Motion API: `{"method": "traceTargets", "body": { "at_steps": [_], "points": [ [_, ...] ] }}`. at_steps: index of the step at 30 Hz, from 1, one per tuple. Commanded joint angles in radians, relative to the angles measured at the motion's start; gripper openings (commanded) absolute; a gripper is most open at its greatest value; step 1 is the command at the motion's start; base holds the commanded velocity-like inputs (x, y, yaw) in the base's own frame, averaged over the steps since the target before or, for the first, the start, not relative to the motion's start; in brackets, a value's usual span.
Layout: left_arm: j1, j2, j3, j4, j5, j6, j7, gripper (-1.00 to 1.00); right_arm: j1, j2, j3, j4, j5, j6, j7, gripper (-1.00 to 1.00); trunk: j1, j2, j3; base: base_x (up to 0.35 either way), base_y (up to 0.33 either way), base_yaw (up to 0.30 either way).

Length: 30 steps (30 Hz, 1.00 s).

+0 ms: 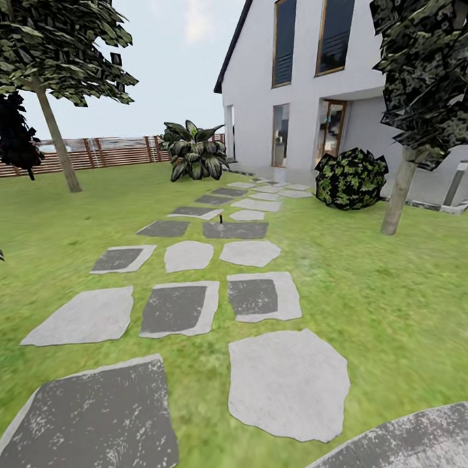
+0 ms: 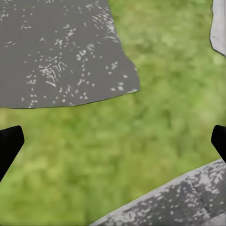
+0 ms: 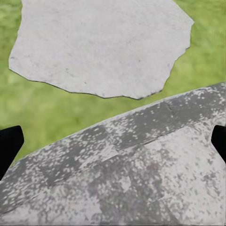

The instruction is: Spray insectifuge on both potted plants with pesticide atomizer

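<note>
I look over the garden lawn, where a path of stepping stones runs toward a white house. Far along the path a small dark upright object stands on a stone; it is too small to identify. Beyond it, by the brown slatted fence, is a clump of broad, pale-speckled green leaves; no pots can be made out. My left gripper hangs open over grass, its black fingertips wide apart. My right gripper is open too, above the round speckled patio, holding nothing.
The patio's edge lies at the lower right. A thin-trunked tree stands on the left and another tree on the right, beside a dark round bush. The white house closes off the far right.
</note>
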Motion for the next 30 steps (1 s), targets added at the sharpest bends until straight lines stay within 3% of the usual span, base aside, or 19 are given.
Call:
{"method": "traceTargets", "body": {
  "at_steps": [1,19,23,26,30],
  "points": [
    [-0.001,-0.001,-0.004,0.001,-0.001,-0.003,0.0,1.0,-0.001,-0.001,0.001,0.016,0.001,-0.003,-0.003,1.0,0.004,-0.008,-0.004,0.0,0.0,0.0],
    [-0.023,0.002,-0.008,-0.007,-0.019,0.004,-0.005,1.0,-0.001,0.0,-0.004,0.025,-0.004,-0.003,-0.011,1.0,0.073,-0.134,-0.075,0.0,0.0,0.178],
    [-0.099,0.002,-0.009,-0.006,-0.043,0.009,-0.005,1.0,-0.027,0.0,-0.005,-0.042,-0.005,-0.003,-0.013,1.0,0.088,-0.162,-0.092,0.0,0.0,0.222],
    [-0.164,0.005,-0.009,0.0,-0.069,0.015,-0.005,1.0,-0.088,0.0,-0.006,-0.06,-0.004,-0.001,-0.012,1.0,0.1,-0.183,-0.104,0.0,0.0,0.222],
    [-0.176,0.003,-0.011,0.007,-0.077,0.01,-0.004,1.0,-0.129,0.0,-0.006,-0.05,-0.002,-0.001,-0.012,1.0,0.115,-0.211,-0.121,0.0,0.0,0.221]
  ]
}}
